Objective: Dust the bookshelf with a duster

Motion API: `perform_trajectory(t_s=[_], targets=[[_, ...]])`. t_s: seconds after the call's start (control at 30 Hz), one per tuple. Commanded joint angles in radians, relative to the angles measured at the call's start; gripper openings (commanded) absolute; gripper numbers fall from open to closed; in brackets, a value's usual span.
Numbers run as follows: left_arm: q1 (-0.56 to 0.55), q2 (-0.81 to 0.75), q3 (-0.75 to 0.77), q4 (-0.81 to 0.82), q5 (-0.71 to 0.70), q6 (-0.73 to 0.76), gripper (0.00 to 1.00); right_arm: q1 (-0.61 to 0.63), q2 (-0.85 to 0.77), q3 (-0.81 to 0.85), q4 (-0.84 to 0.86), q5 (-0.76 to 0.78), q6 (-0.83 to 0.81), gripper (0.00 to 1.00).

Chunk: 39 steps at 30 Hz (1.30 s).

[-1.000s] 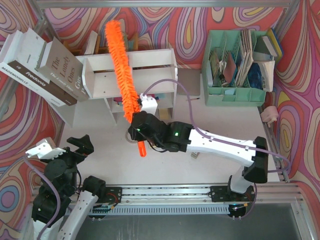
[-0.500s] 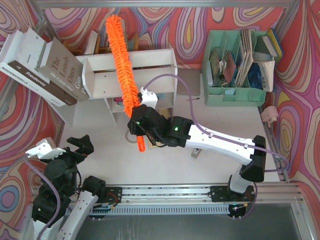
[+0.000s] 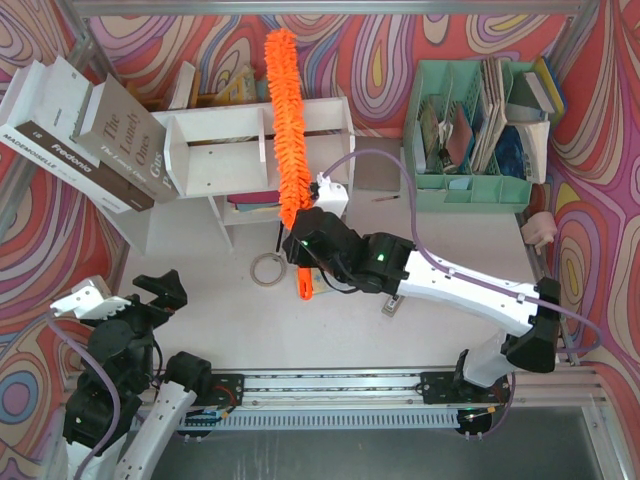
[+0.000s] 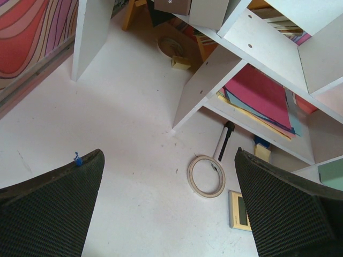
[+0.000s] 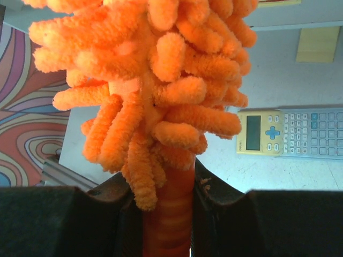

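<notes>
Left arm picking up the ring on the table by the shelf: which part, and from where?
Pinch the ring's rim from straight above, one finger in the hole and one outside. It lies flat on the table, so a sideways clamp has little edge to hold. Take the arc away from the black pen and calculator, which crowd the other side. The left gripper is open.

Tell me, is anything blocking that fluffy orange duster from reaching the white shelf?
Nothing visible does. The duster, clamped at its handle in the right pincer, stretches across the bookshelf top board in the overhead view; contact can't be judged.
</notes>
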<state>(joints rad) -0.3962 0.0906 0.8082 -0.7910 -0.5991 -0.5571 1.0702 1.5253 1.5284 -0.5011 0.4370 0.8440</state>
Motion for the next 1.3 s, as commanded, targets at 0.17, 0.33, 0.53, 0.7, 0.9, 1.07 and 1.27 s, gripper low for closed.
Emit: perform_trajectory(t_s=[0.17,0.33,0.53,0.7,0.9,1.07,1.27], targets=[[0.005,-0.012,0.000,0.009,0.000,0.003,0.98,-0.003,0.066,0.093,0.046,-0.048,-0.027,0.00],[0.005,-0.012,-0.001,0.009,-0.001,0.002,0.98,-0.003,0.084,0.102,0.031,-0.047,-0.037,0.00],[0.005,-0.006,0.000,0.009,0.003,0.003,0.98,-0.044,0.007,0.011,0.004,0.002,-0.003,0.00],[0.005,-0.005,-0.001,0.010,0.001,0.003,0.98,-0.082,-0.046,-0.052,-0.027,0.034,0.026,0.00],[0.005,0.000,-0.001,0.012,0.002,0.003,0.99,-0.084,-0.035,-0.049,0.016,-0.023,0.016,0.00],[0.005,0.000,0.000,0.011,0.003,0.005,0.99,-0.069,0.024,0.010,0.061,-0.100,-0.007,0.00],[0.005,-0.003,-0.001,0.010,-0.002,0.004,0.98,-0.055,0.047,0.057,0.049,-0.093,-0.040,0.00]])
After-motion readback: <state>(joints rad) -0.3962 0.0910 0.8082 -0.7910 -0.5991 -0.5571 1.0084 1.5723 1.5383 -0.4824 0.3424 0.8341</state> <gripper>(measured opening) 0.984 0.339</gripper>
